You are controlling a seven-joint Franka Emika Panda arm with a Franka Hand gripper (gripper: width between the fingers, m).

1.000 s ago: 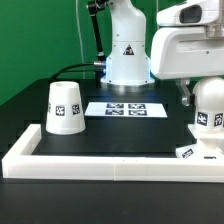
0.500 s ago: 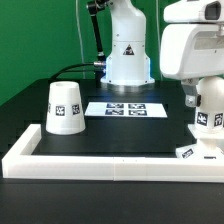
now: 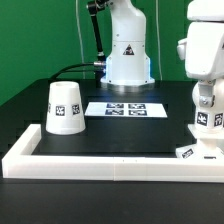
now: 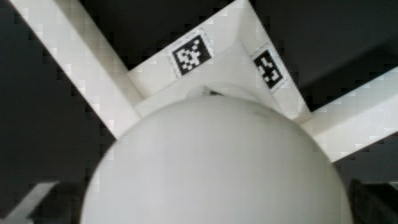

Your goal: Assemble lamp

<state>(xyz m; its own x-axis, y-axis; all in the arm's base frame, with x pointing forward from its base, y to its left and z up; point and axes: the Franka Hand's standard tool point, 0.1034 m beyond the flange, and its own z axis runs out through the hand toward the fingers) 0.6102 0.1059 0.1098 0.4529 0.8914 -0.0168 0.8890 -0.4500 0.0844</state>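
Note:
My gripper [image 3: 206, 100] is at the exterior view's right, open around the round white bulb [image 3: 208, 120], which carries a marker tag. The bulb stands on the flat angular base [image 3: 188, 152], which lies in the near right corner of the mat. In the wrist view the bulb [image 4: 214, 150] fills the middle and my gripper's fingers show on either side of it; the base [image 4: 222, 62] with two tags shows beyond it. The tapered shade [image 3: 64, 107] stands mouth down at the exterior view's left, far from the gripper.
The marker board [image 3: 125, 108] lies at the middle back of the black mat. A white raised rail [image 3: 100, 165] borders the mat's near and left edges. The robot's white pedestal [image 3: 127, 55] stands behind the marker board.
The gripper has turned in place. The shade and base have not moved.

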